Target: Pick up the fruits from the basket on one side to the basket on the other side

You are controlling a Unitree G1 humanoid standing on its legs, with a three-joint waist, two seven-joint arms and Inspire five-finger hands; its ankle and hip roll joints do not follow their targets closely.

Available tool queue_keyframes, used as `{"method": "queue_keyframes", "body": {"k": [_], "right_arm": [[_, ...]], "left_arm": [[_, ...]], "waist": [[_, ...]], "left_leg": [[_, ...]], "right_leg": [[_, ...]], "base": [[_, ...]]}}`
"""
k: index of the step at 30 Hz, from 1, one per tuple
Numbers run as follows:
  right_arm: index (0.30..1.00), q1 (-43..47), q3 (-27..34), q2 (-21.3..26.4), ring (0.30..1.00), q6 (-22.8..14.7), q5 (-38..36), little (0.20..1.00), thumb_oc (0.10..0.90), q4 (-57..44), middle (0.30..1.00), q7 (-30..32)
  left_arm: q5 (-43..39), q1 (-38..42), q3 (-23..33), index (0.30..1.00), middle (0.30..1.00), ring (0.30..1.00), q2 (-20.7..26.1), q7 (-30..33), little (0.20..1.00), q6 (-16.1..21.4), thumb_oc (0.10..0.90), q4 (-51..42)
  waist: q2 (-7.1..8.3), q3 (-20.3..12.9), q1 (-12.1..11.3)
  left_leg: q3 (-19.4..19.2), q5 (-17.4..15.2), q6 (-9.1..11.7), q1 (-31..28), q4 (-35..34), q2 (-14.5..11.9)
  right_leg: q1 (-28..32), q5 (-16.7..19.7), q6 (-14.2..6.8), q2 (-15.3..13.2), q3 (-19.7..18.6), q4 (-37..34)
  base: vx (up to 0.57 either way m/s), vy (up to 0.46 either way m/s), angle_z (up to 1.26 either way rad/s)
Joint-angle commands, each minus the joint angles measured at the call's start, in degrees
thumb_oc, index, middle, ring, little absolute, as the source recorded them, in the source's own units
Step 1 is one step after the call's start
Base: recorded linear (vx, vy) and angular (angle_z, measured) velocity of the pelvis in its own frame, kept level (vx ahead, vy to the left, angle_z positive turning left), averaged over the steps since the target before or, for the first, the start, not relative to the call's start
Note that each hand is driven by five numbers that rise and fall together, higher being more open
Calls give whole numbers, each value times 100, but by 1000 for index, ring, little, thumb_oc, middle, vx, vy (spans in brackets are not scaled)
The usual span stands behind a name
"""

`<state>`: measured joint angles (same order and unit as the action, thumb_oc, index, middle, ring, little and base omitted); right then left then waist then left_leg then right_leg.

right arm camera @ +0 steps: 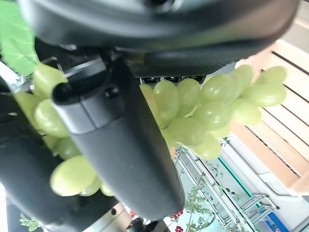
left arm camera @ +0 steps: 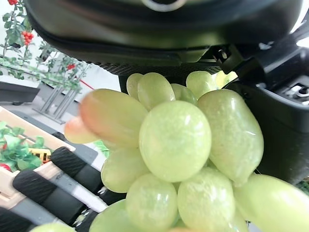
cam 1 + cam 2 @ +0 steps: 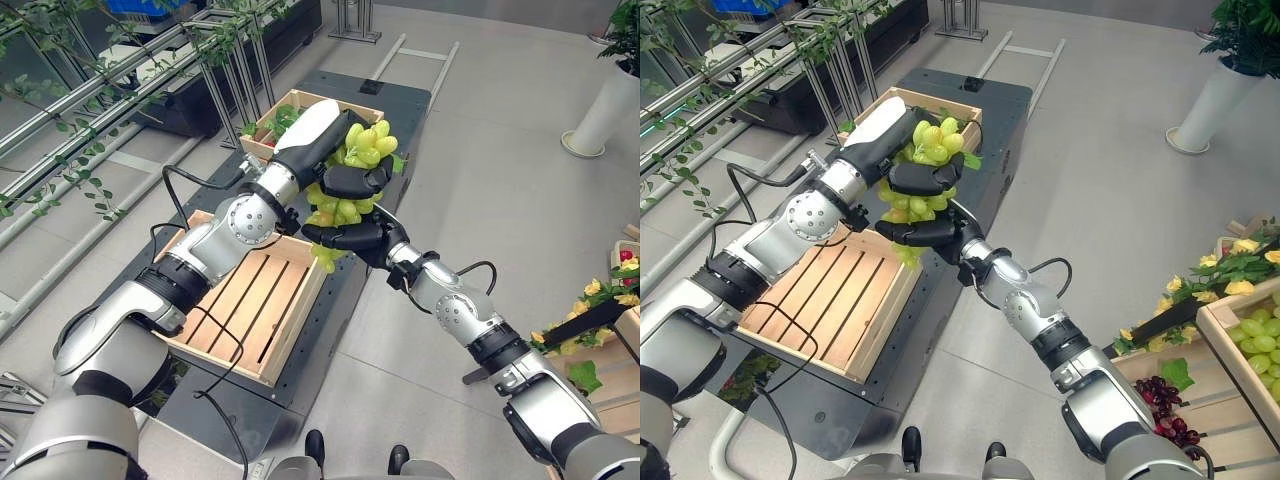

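A: Nearest us sits the empty slatted wooden crate (image 3: 255, 300) on the dark cart (image 3: 330, 300), and just above its far corner we have the bunch of green grapes (image 3: 352, 175) held in mid-air

B: Who's got it? From the head views we see both hands at it

A: Only our left hand. Our right hand (image 3: 350, 238) is at the lower part of the bunch, fingers still open around it, and our left hand (image 3: 352, 180) is clamped round the upper part from the other side. In the right wrist view the grapes (image 1: 207, 113) press against the dark fingers (image 1: 116, 145)

B: We judge it a soft, loose load. Grapes bruise under a hard squeeze, their skins look slick, and single ones can drop off the stem

A: So we would hold it lightly and support it from beneath, or take it near the top where the stem should be. The stem itself is hidden from us

B: And farther off?

A: Beyond the hands, the second wooden crate (image 3: 300, 100) at the cart's far end, with green leaves inside
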<state>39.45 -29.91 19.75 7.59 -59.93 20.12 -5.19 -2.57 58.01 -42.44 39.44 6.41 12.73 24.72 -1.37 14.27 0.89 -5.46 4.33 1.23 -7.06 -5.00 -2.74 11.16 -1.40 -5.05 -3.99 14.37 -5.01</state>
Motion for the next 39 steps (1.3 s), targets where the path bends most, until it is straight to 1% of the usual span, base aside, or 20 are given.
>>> {"method": "queue_keyframes", "body": {"k": [1,4,6,7,8,9,13,15,16,17,23,26,32,35,39], "right_arm": [[900,756,-12,-526,900,-447,-646,900,800,293,900,43],[900,829,2,-570,900,-563,-692,900,800,291,900,116],[900,906,20,-605,900,-749,-731,900,800,245,900,196],[900,922,28,-609,900,-771,-730,900,800,234,900,214],[481,949,48,-612,481,-798,-739,481,521,215,481,254],[300,974,83,-610,300,-861,-768,300,400,210,300,303],[300,971,121,-641,300,-979,-740,300,400,242,300,350],[300,934,152,-626,300,-991,-723,300,400,234,300,378],[300,933,153,-623,300,-991,-722,300,400,234,300,377],[300,913,171,-597,300,-994,-710,300,400,233,300,371],[300,754,276,-485,300,-1015,-568,300,400,201,300,453],[300,543,367,-409,300,-1099,-490,300,400,192,300,434],[300,65,556,-224,300,-1157,-212,300,400,126,300,378],[300,-159,640,-127,300,-1259,-21,300,400,176,300,313],[300,-620,829,43,300,-1266,-19,300,400,171,300,159]], "left_arm": [[-344,1082,23,300,300,300,-392,426,300,311,400,511],[-312,1118,-46,300,300,300,-482,370,300,252,400,478],[-232,1088,-89,300,300,300,-558,320,300,199,400,474],[-213,1075,-90,300,300,300,-571,323,300,196,400,483],[-207,1059,-91,300,300,300,-582,323,300,188,400,494],[-208,1033,-87,300,300,300,-583,327,300,192,400,523],[-164,957,-37,300,300,300,-553,399,300,202,400,602],[-151,954,2,300,300,300,-513,478,300,127,400,603],[-152,955,3,319,319,319,-510,482,319,124,413,605],[-153,948,22,900,900,900,-484,521,900,61,800,629],[59,830,119,900,900,900,-347,579,900,-55,800,735],[132,691,228,900,900,900,-241,682,900,-96,800,830],[255,454,501,900,900,900,-31,887,900,-133,800,1083],[335,313,661,900,900,900,37,1014,900,-180,800,1324],[572,-22,926,900,900,900,124,1184,900,-173,800,1642]], "waist": [[67,-1203,-59],[72,-1196,-58],[85,-1188,-57],[88,-1191,-55],[90,-1196,-53],[91,-1204,-51],[90,-1223,-49],[88,-1231,-44],[88,-1232,-44],[87,-1230,-38],[88,-1231,1],[83,-1221,51],[62,-1208,182],[58,-1194,244],[62,-1171,365]], "left_leg": [[2,-773,116,-30,0,188],[7,-776,110,-30,0,188],[21,-784,101,-41,0,191],[23,-787,99,-43,0,191],[24,-792,95,-48,0,190],[27,-795,91,-54,0,191],[11,-795,81,-60,0,181],[0,-797,79,-56,0,174],[-2,-796,79,-55,0,174],[-6,-797,76,-55,0,168],[-29,-816,67,-72,0,159],[-83,-826,60,-92,0,143],[-219,-831,47,-128,0,109],[-288,-834,47,-135,0,96],[-393,-839,27,-163,0,78]], "right_leg": [[-191,-317,260,129,-83,101],[-187,-318,264,129,-89,95],[-174,-321,266,132,-102,86],[-171,-320,266,132,-106,81],[-166,-319,265,131,-112,75],[-159,-314,263,133,-128,66],[-159,-306,259,132,-158,60],[-165,-302,255,135,-172,51],[-167,-301,255,135,-172,51],[-172,-302,255,135,-177,55],[-168,-294,248,145,-222,28],[-167,-278,239,148,-287,7],[-208,-233,210,152,-436,1],[-237,-211,192,153,-501,1],[-271,-177,165,157,-645,1]], "base": [[0,0,0],[0,0,0],[0,0,0],[0,0,0],[0,0,0],[0,0,0],[17,0,-7],[5,0,-6],[-1,0,-4],[-1,0,-3],[0,2,-1],[-10,28,-4],[-13,36,-16],[-37,42,-19],[-23,44,-13]]}}
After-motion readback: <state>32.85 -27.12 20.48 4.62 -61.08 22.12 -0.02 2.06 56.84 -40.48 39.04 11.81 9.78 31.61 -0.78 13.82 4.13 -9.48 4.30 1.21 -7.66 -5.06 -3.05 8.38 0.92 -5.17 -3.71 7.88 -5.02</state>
